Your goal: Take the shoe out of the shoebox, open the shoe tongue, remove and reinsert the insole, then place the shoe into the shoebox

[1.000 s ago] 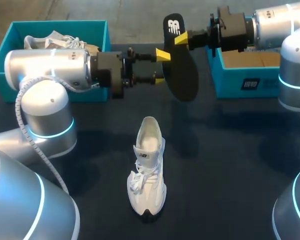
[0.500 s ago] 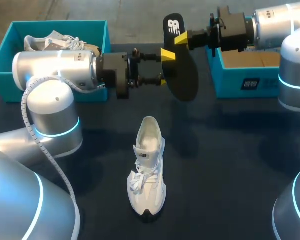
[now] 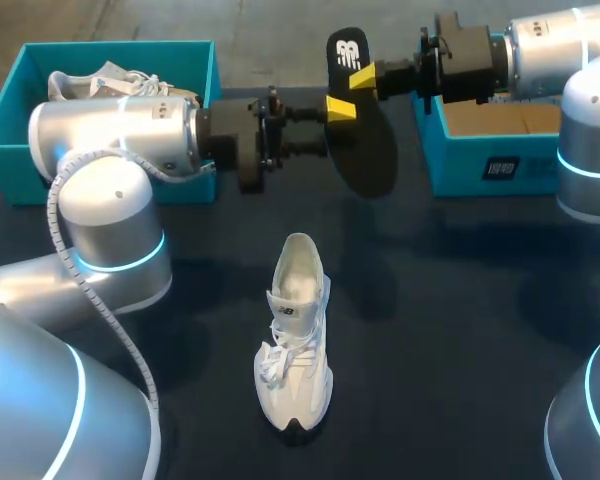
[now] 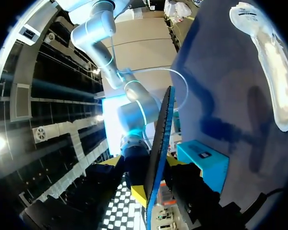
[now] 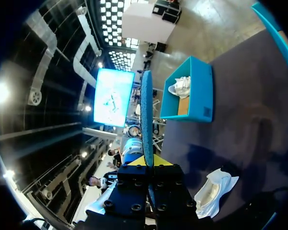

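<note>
The head camera sits above and behind the robot, well back, looking down on the dark table (image 3: 460, 300), with the silver left arm (image 3: 110, 135) and silver right arm (image 3: 565, 45) entering from either side. Each wrist camera looks out along its own arm's fingers, very near the flat black insole (image 4: 162, 139), which both see edge-on from opposite sides. All three views share it and the white lace-up shoe (image 3: 295, 340) standing on the table.
</note>
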